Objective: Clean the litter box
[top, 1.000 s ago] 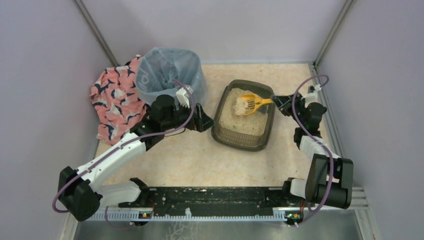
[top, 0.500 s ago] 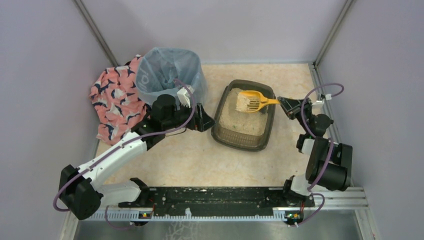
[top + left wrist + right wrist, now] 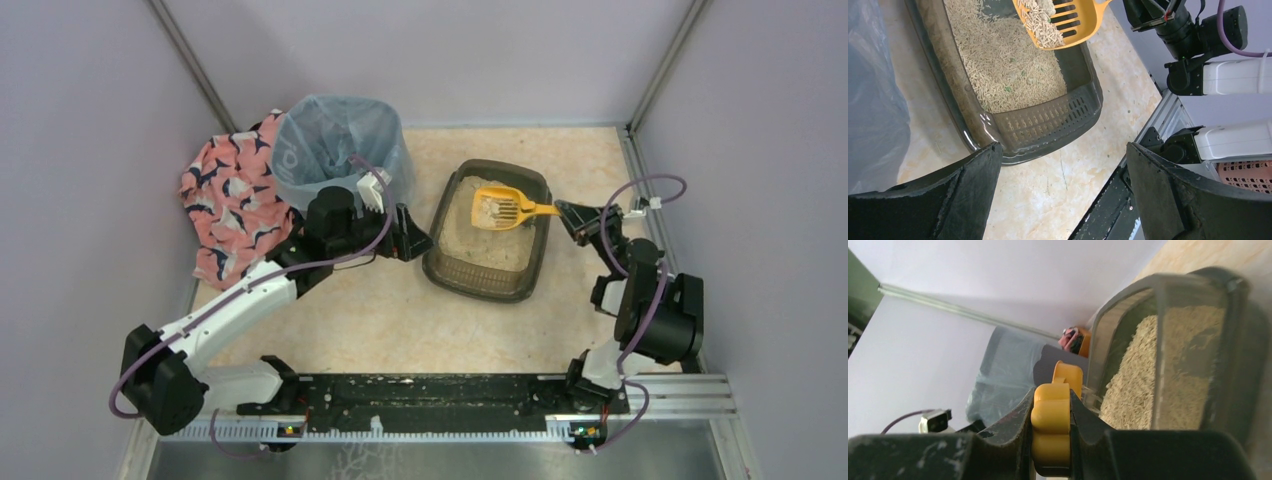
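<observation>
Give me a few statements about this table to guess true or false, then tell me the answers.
1. The right tool is shut on the handle of the yellow scoop. True.
2. The scoop is empty. False: it carries a heap of litter.
3. The left tool grips the litter box. False: it is open beside the box and grips nothing.
4. In the top view, a bin lined with a blue bag stands left of the litter box. True.
5. The scoop hangs over the bin. False: it is above the litter box.
</observation>
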`<action>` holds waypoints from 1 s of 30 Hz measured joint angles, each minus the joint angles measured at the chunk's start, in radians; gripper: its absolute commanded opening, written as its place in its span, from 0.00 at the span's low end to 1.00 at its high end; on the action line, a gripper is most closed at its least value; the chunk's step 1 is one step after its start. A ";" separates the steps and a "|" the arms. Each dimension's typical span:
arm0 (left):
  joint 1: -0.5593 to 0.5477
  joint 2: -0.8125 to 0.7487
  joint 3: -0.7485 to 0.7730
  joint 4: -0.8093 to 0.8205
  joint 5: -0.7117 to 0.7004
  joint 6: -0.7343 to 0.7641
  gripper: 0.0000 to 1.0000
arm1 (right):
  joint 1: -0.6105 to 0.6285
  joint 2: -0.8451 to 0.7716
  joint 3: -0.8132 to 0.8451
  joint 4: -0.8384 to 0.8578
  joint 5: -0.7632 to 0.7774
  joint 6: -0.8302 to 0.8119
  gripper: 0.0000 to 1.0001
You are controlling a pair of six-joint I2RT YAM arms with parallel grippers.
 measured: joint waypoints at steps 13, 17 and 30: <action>0.000 0.011 0.006 0.030 0.003 -0.003 0.99 | 0.006 0.000 -0.001 -0.118 0.047 -0.071 0.00; 0.000 0.011 0.006 0.032 0.002 -0.002 0.99 | 0.049 -0.002 0.007 -0.162 0.061 -0.109 0.00; -0.017 0.040 0.025 0.035 0.010 0.017 0.99 | 0.034 -0.015 0.019 -0.170 0.051 -0.120 0.00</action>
